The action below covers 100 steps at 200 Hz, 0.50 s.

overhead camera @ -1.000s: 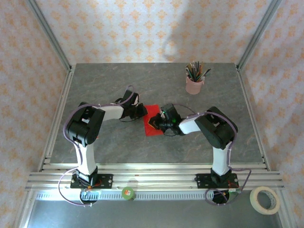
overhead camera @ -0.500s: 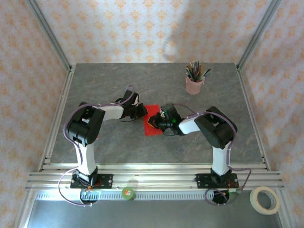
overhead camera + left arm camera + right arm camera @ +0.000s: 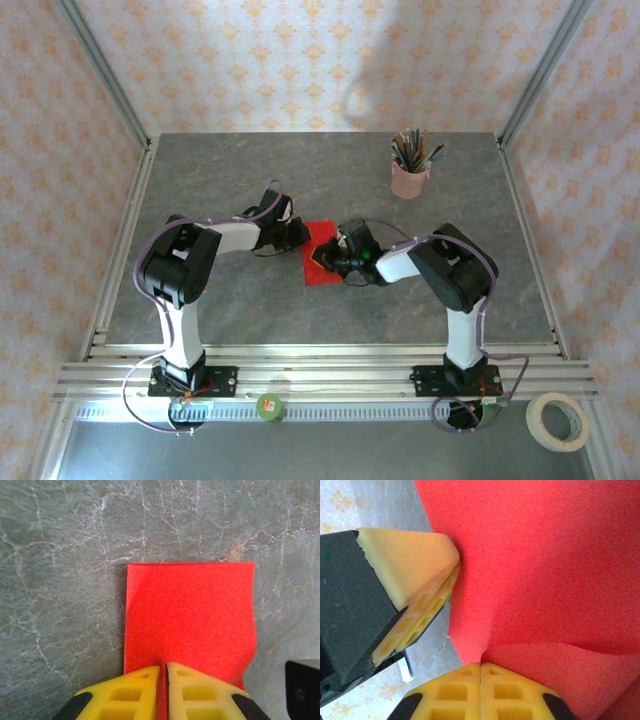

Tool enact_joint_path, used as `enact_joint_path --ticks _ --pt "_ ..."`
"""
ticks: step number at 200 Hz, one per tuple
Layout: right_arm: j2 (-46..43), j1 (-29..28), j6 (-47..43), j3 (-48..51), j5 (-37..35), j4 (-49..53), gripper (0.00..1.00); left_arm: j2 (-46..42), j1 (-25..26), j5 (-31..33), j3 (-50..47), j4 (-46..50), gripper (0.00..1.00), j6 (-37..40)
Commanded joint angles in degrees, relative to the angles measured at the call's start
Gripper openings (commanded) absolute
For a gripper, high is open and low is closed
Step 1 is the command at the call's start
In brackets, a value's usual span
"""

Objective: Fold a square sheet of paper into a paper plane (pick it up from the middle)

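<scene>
The square sheet of paper (image 3: 320,262) is bright red and lies at the middle of the grey table, between both arms. In the left wrist view the sheet (image 3: 190,615) looks like an upright rectangle lying flat, and its near edge runs into the slit of my left gripper (image 3: 163,666), which is slightly open. My left gripper (image 3: 301,234) is at the sheet's far left edge and my right gripper (image 3: 325,258) is over its right side. In the right wrist view my right gripper (image 3: 481,663) is shut on a raised fold of the sheet (image 3: 545,570), with the left gripper's fingers (image 3: 412,555) close by on the left.
A pink pencil cup (image 3: 409,178) full of pencils stands at the back right of the table. A tape roll (image 3: 557,420) lies off the table at the near right, and a green round thing (image 3: 269,406) sits on the front rail. Aluminium posts frame the table's sides.
</scene>
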<state>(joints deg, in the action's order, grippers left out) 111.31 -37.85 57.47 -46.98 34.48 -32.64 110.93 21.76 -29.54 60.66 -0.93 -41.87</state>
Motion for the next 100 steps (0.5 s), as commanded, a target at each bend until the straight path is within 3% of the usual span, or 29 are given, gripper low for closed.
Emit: enact_joint_path --ticks 1,100 --pt "0.6 -0.3 0.6 -0.1 -0.5 -1.9 0.00 2.5 0.8 2.3 -1.1 3.7 0.17 1.3" --pt "0.8 -0.3 0.8 0.4 -1.6 -0.3 0.00 1.9 0.8 2.7 -0.6 4.0 0.16 1.2"
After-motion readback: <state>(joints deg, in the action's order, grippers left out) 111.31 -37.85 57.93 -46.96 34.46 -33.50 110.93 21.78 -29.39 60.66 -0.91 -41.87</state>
